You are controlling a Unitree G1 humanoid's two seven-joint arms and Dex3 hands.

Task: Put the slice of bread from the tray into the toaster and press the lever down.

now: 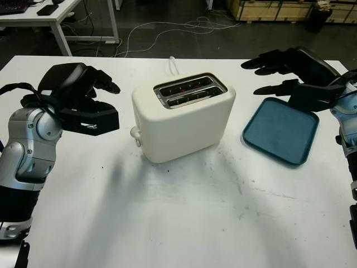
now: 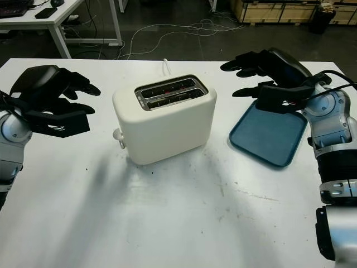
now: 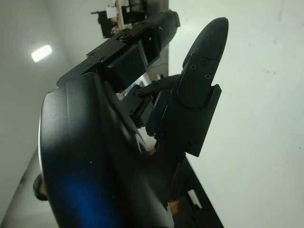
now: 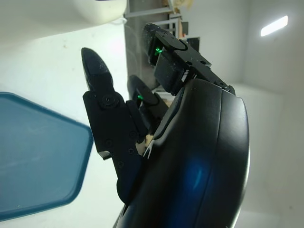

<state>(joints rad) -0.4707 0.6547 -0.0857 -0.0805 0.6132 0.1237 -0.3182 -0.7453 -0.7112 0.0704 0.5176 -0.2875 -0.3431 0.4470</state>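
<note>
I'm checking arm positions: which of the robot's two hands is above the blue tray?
The right hand, open, above the blue tray's far edge. The left hand, also open, hovers left of the toaster, over bare table.

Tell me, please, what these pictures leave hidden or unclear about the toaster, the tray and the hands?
- toaster: slot depths are dark in the eye views, so bread inside cannot be confirmed.
- Lever: position cannot be read; a small knob shows at the toaster's end.
- tray: far corner covered by the open right hand.
- left hand: open, beside the toaster.
</note>
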